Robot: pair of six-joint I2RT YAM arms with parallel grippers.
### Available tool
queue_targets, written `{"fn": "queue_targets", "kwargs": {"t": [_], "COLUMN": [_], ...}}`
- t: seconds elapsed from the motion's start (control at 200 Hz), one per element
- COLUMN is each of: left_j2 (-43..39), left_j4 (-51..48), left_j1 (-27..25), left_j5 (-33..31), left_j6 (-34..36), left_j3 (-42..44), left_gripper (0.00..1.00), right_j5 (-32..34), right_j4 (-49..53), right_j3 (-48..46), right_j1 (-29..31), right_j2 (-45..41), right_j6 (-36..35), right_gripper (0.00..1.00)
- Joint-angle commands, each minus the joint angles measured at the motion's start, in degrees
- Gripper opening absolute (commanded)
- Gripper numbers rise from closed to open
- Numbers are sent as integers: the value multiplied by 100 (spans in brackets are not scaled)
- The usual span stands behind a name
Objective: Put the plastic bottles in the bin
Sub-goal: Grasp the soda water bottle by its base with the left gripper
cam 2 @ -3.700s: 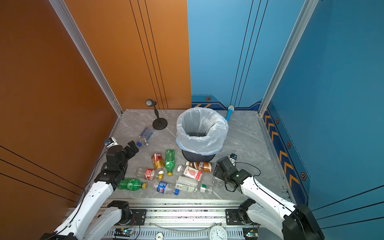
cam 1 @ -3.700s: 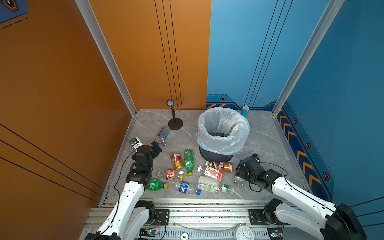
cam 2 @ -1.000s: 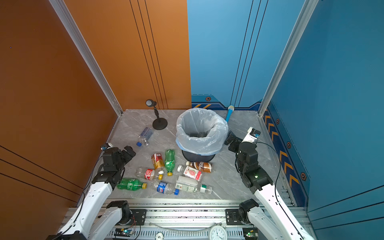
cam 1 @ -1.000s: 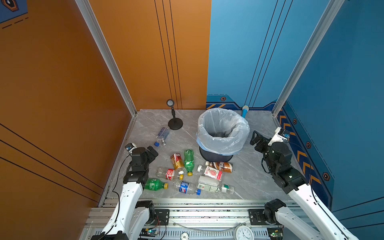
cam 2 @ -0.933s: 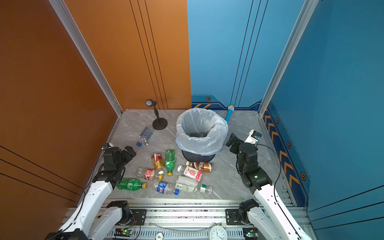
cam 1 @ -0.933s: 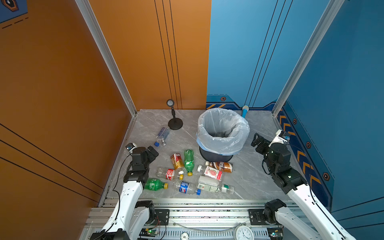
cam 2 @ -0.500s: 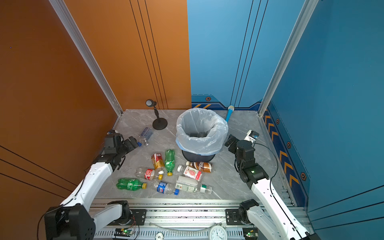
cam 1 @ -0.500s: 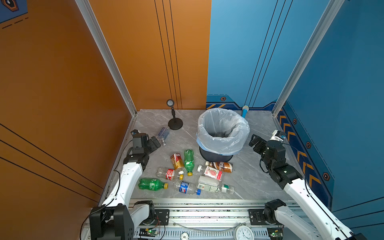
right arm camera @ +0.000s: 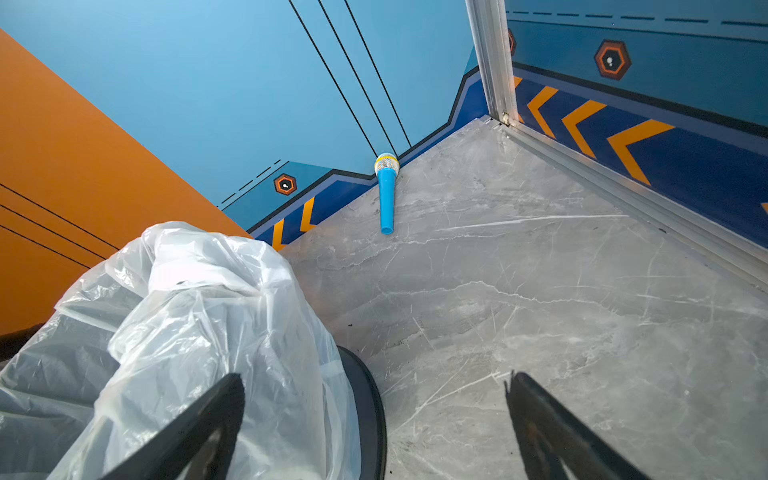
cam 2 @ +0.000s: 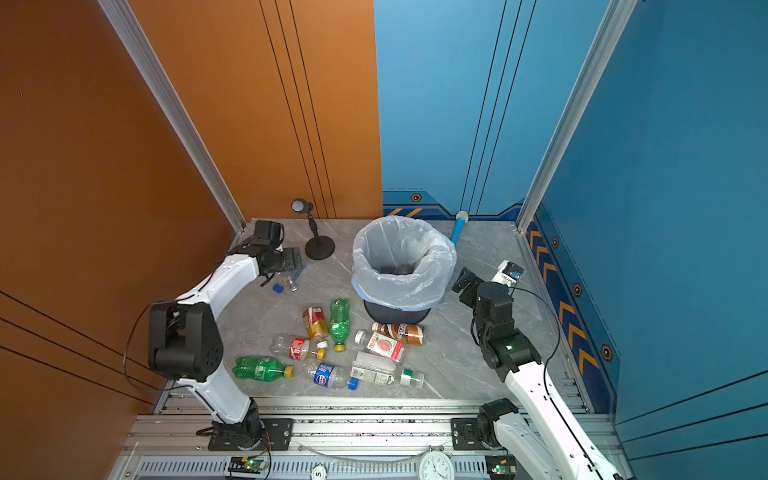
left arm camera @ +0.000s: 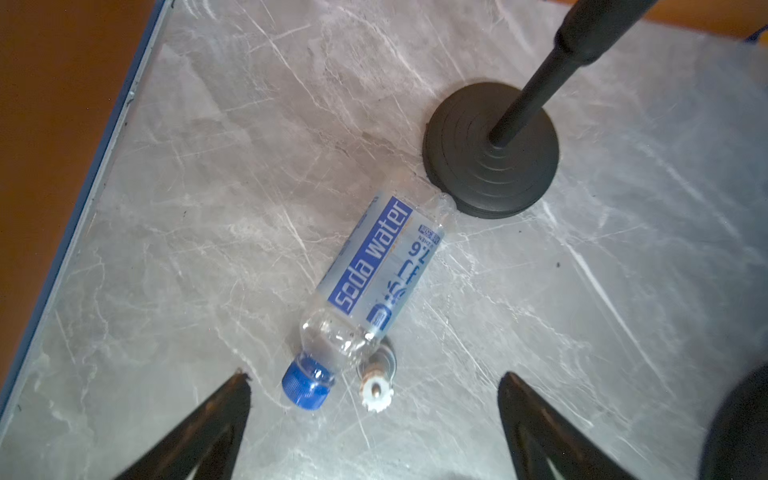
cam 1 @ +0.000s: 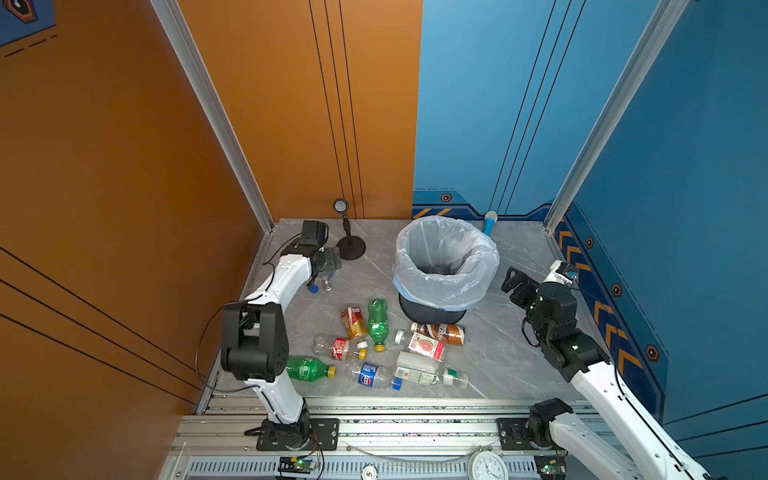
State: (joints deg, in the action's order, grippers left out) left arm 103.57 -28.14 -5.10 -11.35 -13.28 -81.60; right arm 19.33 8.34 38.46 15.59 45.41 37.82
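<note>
Left wrist view: the left gripper (left arm camera: 374,376), jaws wide and empty, is hovering over a soda water bottle (left arm camera: 374,266). In a top view, the other bottles (cam 1: 378,320) are lying before the bin (cam 1: 440,286), so most work seems undone; the right gripper (cam 1: 514,282) is hanging open beside it.

Plastic bottles (cam 1: 377,318) lying on their sides near upright bag-lined bin (cam 1: 436,286), clear soda-water bottle (left arm camera: 370,274) lying apart
</note>
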Motion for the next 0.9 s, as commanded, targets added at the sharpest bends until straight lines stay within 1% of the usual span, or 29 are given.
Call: {"fn": "queue_targets", "kwargs": {"t": [0.0, 0.11, 0.29, 0.521, 0.666, 0.791, 0.801, 0.816, 0.896], "left_j2": [635, 1081, 1498, 1880, 2109, 2320, 2324, 2330, 2301], "left_j4": [-820, -912, -982, -1068, -1080, -1157, -1165, -1162, -1159], "left_j1": [-104, -115, -98, 29, 162, 281, 282, 294, 315], "left_j5": [-565, -752, -1040, -984, -708, -413, -412, -405, -366], "left_j6": [401, 507, 647, 662, 592, 464, 448, 444, 422], "left_j3": [-583, -901, -1158, -1418, -1618, -1813, -1821, -1831, -1833], "left_gripper": [93, 93, 93, 92, 91, 87, 84, 82, 76], "right_j5": [50, 47, 24, -115, -129, -136, -137, -133, -128], "right_j4": [84, 121, 123, 33, 28, 34, 40, 44, 49], "right_j3": [6, -9, -64, -76, -75, -66, -66, -66, -66], "right_j1": [-62, -133, -258, -338, -355, -367, -372, -379, -386], "right_j2": [-126, -204, -258, -182, -165, -177, -174, -183, -205], "right_j6": [87, 85, 93, 141, 155, 163, 164, 164, 164], "right_gripper": [100, 100, 100, 100, 100, 100, 100, 100, 100]}}
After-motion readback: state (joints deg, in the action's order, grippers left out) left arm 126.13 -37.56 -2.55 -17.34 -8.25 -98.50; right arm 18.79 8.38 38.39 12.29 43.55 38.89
